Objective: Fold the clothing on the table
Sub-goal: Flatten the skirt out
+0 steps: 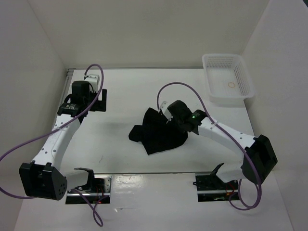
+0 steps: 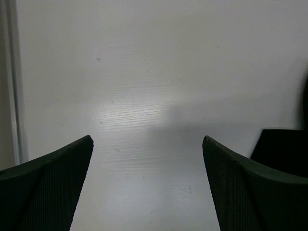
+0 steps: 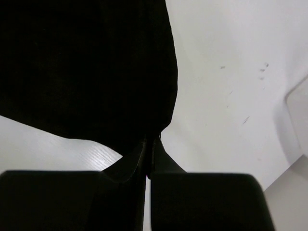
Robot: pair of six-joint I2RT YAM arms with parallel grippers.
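Clothing (image 1: pixel 159 134), soft matte black cloth, sits bunched just below the right tool (image 3: pixel 150 139), which is clamped on one edge. Left tool (image 2: pixel 147 139) is spread wide over the smooth white worktop (image 1: pixel 120 101), well apart. Likely mid first fold; next, carry that edge across and lay it flat.

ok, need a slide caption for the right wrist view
Right fingers pinched shut on an edge of the black clothing, white table behind.

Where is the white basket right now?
Top view: the basket sits at the table's far right corner, well apart from the black clothing lying mid-table.
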